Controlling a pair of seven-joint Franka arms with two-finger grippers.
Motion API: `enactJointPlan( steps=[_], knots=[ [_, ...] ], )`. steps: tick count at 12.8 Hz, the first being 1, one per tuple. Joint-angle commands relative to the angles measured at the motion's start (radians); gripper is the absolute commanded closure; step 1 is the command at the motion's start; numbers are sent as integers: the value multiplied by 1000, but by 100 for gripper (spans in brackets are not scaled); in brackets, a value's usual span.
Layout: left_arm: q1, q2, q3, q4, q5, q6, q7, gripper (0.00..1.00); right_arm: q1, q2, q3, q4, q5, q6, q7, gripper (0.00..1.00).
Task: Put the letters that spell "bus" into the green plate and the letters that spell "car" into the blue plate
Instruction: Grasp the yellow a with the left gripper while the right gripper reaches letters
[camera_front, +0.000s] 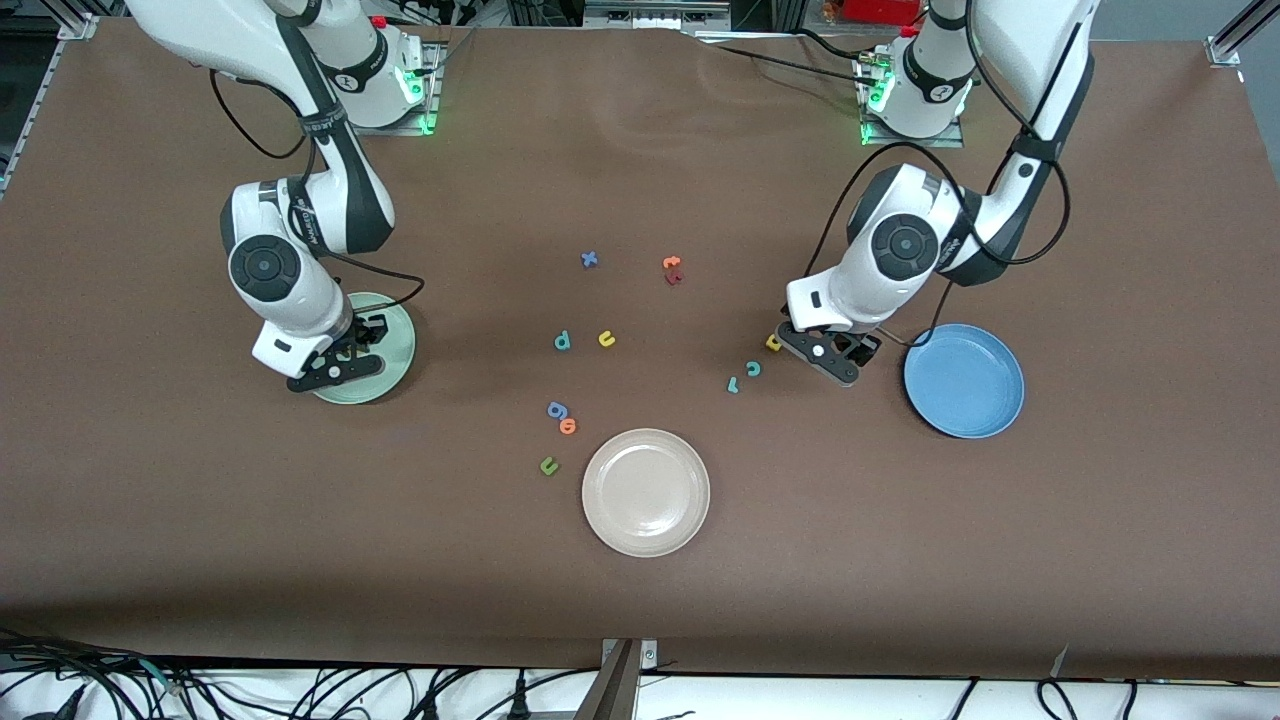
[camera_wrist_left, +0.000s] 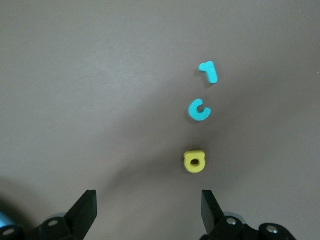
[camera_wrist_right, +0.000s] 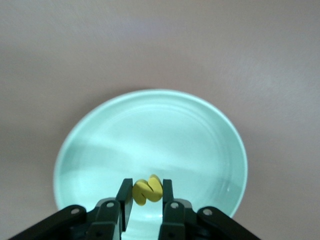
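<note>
Item: right claw (camera_wrist_right: 146, 200). Clamped on the yellow s (camera_wrist_right: 147, 190), held over the green plate (camera_front: 398, 340) at the right arm's end of the counter (camera_front: 640, 600). The plate shows bare around the claw.

Item: left claw (camera_wrist_left: 150, 210). Fingers spread wide, holding nothing, low over the counter just beside the yellow a (camera_wrist_left: 194, 162). The blue plate (camera_front: 965, 381) lies near it, at the left arm's end, with nothing seen in it.

Item: letters for "car". The yellow a, teal c (camera_wrist_left: 199, 110) and teal r (camera_wrist_left: 208, 72) lie flat in a loose row beside the left claw, each apart from the next.

Item: letters for "bus", remainder. Teal b (camera_front: 562, 341) and yellow u (camera_front: 606, 339) lie side by side mid-counter.

Item: not for sorting. Beige plate (camera_front: 646, 492), blue g (camera_front: 556, 409), orange o (camera_front: 569, 426), green u (camera_front: 548, 465), blue x (camera_front: 589, 259), an orange and dark red pair (camera_front: 672, 269).

Handling, by judgement: the letters look like light, soft foam, thin and lying flat, so likely to skid or tip if nudged. The yellow a probably wants a pinch across its outer edges with the fingertips close to the counter; its neighbours stand clear enough.
</note>
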Motion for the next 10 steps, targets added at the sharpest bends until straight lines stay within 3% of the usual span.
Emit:
enactJointPlan(
  steps=[1, 2, 3, 5, 7, 9, 10],
  knots=[
    [-28, 40, 3, 4, -8, 43, -15, 7, -14, 1, 1, -84, 9, 105, -18, 68],
    [-30, 52, 3, 4, -8, 52, -15, 7, -14, -2, 1, -81, 9, 102, -12, 19],
    [-37, 65, 3, 5, -8, 54, -17, 7, -14, -10, 2, -78, 9, 101, -10, 0],
    [-37, 97, 3, 5, -8, 97, -32, 7, -13, -22, 8, -43, 9, 37, -10, 0],
    [-51, 125, 3, 8, -8, 103, -101, 8, -5, -27, 27, 45, 70, -98, 14, 0],
    [-72, 140, 3, 7, -6, 123, -110, 9, 1, -13, 91, 147, 169, -229, 156, 0],
    [-73, 146, 3, 8, -8, 124, -110, 9, 7, -5, 113, 174, 177, -243, 262, 1]
  ],
)
